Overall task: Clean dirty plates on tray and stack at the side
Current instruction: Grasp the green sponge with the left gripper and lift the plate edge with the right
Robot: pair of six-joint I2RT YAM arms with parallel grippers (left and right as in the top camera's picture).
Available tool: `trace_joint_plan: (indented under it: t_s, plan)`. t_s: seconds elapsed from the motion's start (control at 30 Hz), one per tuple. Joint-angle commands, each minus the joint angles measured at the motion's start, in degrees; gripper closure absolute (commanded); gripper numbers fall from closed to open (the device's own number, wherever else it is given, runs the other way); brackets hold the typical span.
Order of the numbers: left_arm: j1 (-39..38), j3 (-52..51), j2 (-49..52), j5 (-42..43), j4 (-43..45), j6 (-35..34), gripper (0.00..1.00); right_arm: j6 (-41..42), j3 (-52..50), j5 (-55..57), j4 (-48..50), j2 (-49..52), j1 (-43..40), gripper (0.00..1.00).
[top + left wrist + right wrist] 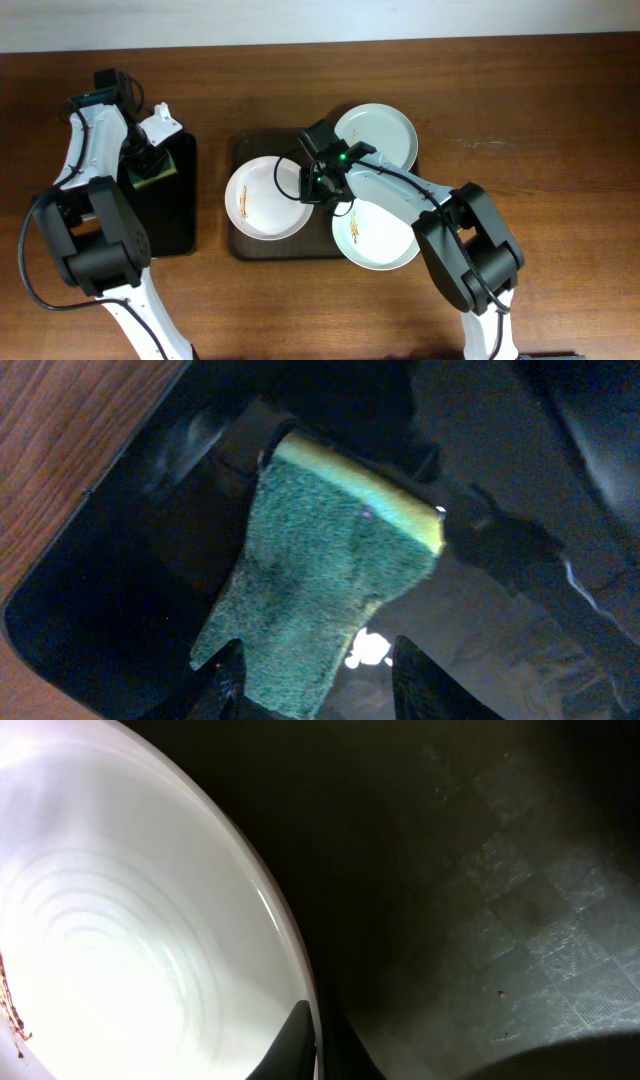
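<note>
A: Where is the gripped plate (262,200)?

B: Its rim sits right between the fingertips of the right gripper (312,187), and the rest of it spreads out to that gripper's left on the tray (250,143). In the wrist view the right gripper (318,1045) has its fingers drawn in narrow, one on each face of the white edge.

A: Is the plate clean?

B: No. There is a yellowish-brown smear on the side away from the gripper.

A: And the other two?

B: The far plate (380,135) lies beyond the gripper and to its right, overhanging the tray's far rim; I see a small smear on it. The near plate (390,250) is behind the gripper, on the arm's side and partly under the forearm. It has a small smear and hangs over the tray's near rim.

A: What about the other arm?

B: The left gripper (150,160) is well apart, over the black tray (175,220) on the wooden table (500,90). Its wrist view shows the left gripper (315,680) part open astride the near end of a green and yellow sponge (330,570). One finger is against the sponge's edge, and the other stands off from it.
</note>
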Motion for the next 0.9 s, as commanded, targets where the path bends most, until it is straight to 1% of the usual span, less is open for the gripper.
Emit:
trace_joint_plan:
  t_s: [0.0,0.03,0.13,0.23,0.3,0.33,0.37,0.4,0.43,0.47,0.53,0.57,0.6,0.67,0.77,0.87]
  plan:
    - [1.2,-0.6,0.7,8.1,1.6,3.5,0.55,0.1,0.4,-0.5,0.2,1.2,0.7,0.95]
    - [1.5,-1.3,1.2,8.1,2.6,3.5,0.54,0.1,0.4,-0.5,0.1,1.2,0.7,0.95]
    - [2.5,-1.5,3.2,4.6,7.0,3.5,0.54,0.1,0.4,-0.5,0.2,1.2,0.7,0.95]
    - [2.5,-1.5,4.3,4.7,6.7,3.5,0.5,0.1,0.4,-0.5,0.2,1.2,0.7,0.95]
    - [2.5,-1.6,5.7,5.2,5.2,3.5,0.5,0.1,0.4,-0.5,0.2,1.2,0.7,0.95]
    - [2.5,-1.6,6.2,5.4,3.4,3.2,0.63,0.1,0.4,-0.5,0.2,1.2,0.7,0.95]
    - [2.5,-1.6,6.3,5.6,2.9,0.1,0.86,0.1,0.4,-0.5,0.3,1.2,0.7,0.95]
    - [2.5,-1.6,6.3,5.6,3.0,-2.5,0.99,0.1,0.4,-0.5,0.4,1.2,0.7,0.95]
    - [2.5,-1.6,6.3,5.6,2.9,-8.1,0.99,0.1,0.4,-0.5,0.5,1.2,0.7,0.95]
    - [2.4,-1.6,6.3,5.6,2.4,-16.5,0.99,0.1,0.4,-0.5,0.6,1.2,0.7,0.95]
    - [2.1,-1.6,6.3,5.8,-1.1,-27.3,0.99,0.1,0.4,-0.5,0.6,1.2,0.7,0.95]
    - [2.1,-1.6,6.3,6.6,-2.6,-32.7,0.99,0.1,0.4,-0.5,0.8,1.2,0.7,0.95]
    - [2.1,-1.6,6.3,9.1,-5.2,-39.6,0.99,0.1,0.4,-0.5,1.0,1.2,0.7,0.95]
    - [2.1,-1.6,6.3,15.5,-8.1,-44.4,0.99,0.1,0.4,-0.6,0.9,1.2,0.7,0.95]
    - [2.3,0.1,6.2,22.8,-10.8,-44.6,0.99,0.1,0.4,-0.9,0.5,1.2,0.7,0.95]
    - [2.3,4.7,4.2,24.5,-16.2,-44.6,0.99,0.0,0.5,-1.4,0.5,1.2,0.7,0.96]
